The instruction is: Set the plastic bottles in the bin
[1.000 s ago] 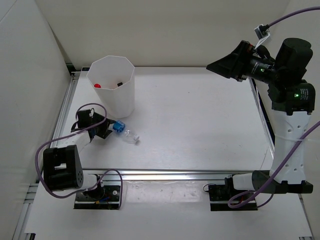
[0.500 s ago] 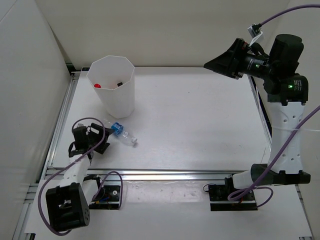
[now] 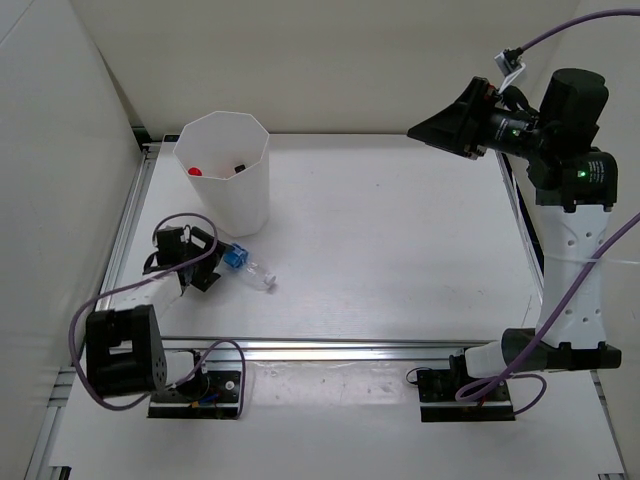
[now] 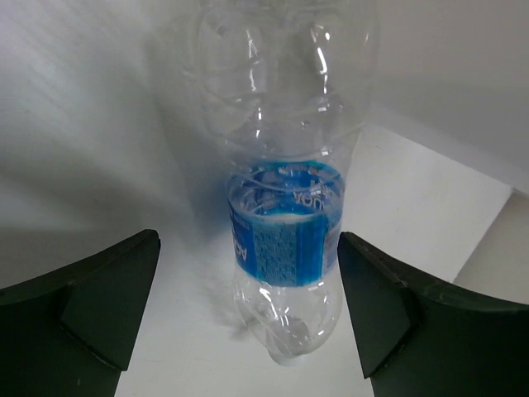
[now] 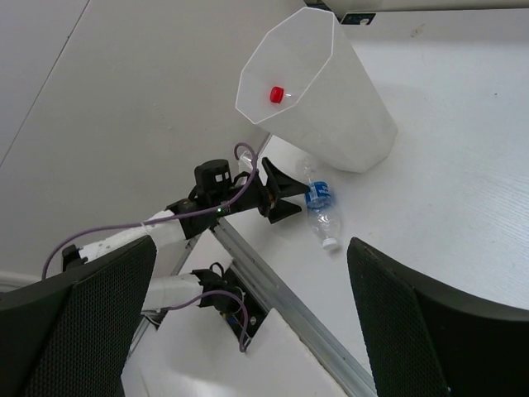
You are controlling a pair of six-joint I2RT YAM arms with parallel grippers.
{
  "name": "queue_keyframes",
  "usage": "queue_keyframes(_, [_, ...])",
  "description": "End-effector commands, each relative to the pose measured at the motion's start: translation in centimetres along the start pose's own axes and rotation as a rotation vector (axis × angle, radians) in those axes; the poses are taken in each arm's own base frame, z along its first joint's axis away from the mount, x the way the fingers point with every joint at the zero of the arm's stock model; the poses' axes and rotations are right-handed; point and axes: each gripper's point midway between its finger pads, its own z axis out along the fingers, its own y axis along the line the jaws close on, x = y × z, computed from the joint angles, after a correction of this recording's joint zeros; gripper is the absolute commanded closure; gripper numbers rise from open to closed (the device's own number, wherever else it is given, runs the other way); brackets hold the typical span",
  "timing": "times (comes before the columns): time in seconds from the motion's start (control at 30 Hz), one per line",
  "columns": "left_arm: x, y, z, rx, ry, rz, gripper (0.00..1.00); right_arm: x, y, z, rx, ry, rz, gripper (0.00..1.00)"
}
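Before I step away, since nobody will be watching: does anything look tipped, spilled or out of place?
Only the blue-labelled bottle lies on its side on the table, outside the upright bin, with the open left hand facing it. No spill shows.

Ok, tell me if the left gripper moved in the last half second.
Yes. The left gripper has shifted back toward the bin, and is open and nearing the blue-labelled bottle.

left tool [image 3: 216, 262] low, jaws apart | right tool [image 3: 428, 130] raised, jaws apart
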Motion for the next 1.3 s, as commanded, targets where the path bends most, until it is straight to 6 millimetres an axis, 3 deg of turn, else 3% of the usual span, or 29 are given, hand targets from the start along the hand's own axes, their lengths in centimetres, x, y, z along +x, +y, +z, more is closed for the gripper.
queue_keyframes(0.0, [-1.2,-1.3,1.1,-0.007,-0.030,0.056,0.01,-0.2,1.4,-1.2,-0.008,-0.035,-0.076,0.00])
queue_keyframes(0.33, [-0.2,-2.1,3.9,-0.038,0.041,0.085,0.01,0.5,0.8,-1.6,0.036,-0.039,-0.083,0.00])
queue_keyframes(0.47, [0.8,-1.9,4.4,-0.038,0.095,0.068,0.08,0.6,0.5,-1.6,0.049,-0.039,-0.085,0.00])
queue_keyframes(0.6, [1.6,-1.3,4.6,-0.045,0.128,0.072,0.26,0.6,0.5,-1.6,0.049,-0.039,-0.085,0.00])
queue_keyframes(0.63, [1.8,-0.9,4.4,-0.050,0.131,0.071,0.40,0.6,0.5,-1.6,0.049,-0.039,-0.085,0.00])
queue_keyframes(0.73, [3.1,0.2,3.6,-0.052,0.156,0.066,0.46,0.5,0.2,-1.4,0.052,-0.034,-0.078,0.00])
queue_keyframes(0.77, [3.3,-0.3,2.9,-0.021,0.158,0.070,0.46,0.5,0.2,-1.4,0.052,-0.034,-0.078,0.00])
queue_keyframes(0.8, [4.2,0.9,2.3,-0.037,0.168,0.052,0.46,0.3,0.1,-1.3,0.051,-0.035,-0.070,0.00])
queue_keyframes(0.87, [5.1,-0.4,0.0,0.045,0.159,0.019,0.47,-0.1,0.2,-1.1,0.047,-0.041,-0.078,0.00])
queue_keyframes(0.9, [6.5,0.9,-0.8,0.036,0.173,0.000,0.49,-0.1,0.2,-1.1,0.047,-0.042,-0.069,0.00])
queue_keyframes(0.93, [6.8,0.6,-1.8,0.064,0.165,-0.017,0.49,-0.3,0.0,-0.9,0.048,-0.040,-0.066,0.00])
queue_keyframes(0.97, [6.4,-1.5,-4.1,0.163,0.117,-0.014,0.50,-0.3,0.0,-0.9,0.048,-0.040,-0.066,0.00])
queue_keyframes(1.0, [6.8,-0.5,-5.1,0.120,0.105,-0.024,0.50,-0.2,0.2,-0.9,0.040,-0.035,-0.057,0.00])
queue_keyframes(1.07, [4.8,-3.8,-9.3,0.235,-0.021,0.029,0.48,-0.3,-0.3,-0.3,0.034,-0.024,-0.038,0.00])
queue_keyframes(1.1, [4.0,-3.5,-10.6,0.192,-0.071,0.031,0.48,-0.3,0.0,-0.3,0.021,-0.023,-0.035,0.00])
queue_keyframes(1.13, [1.7,-7.3,-14.3,0.282,-0.161,0.062,0.46,-0.3,-0.2,-0.1,0.014,-0.011,-0.028,0.00])
queue_keyframes(1.2, [-1.0,-10.0,-17.6,0.296,-0.277,0.142,0.46,-0.7,-0.6,0.4,0.013,-0.011,-0.006,0.00])
queue_keyframes(1.23, [-3.1,-13.8,-22.0,0.364,-0.359,0.188,0.46,-0.7,-0.3,0.4,-0.002,-0.010,-0.016,0.00])
queue_keyframes(1.27, [-4.6,-15.7,-23.5,0.373,-0.416,0.268,0.47,-0.9,-0.5,0.7,-0.001,-0.008,0.003,0.00])
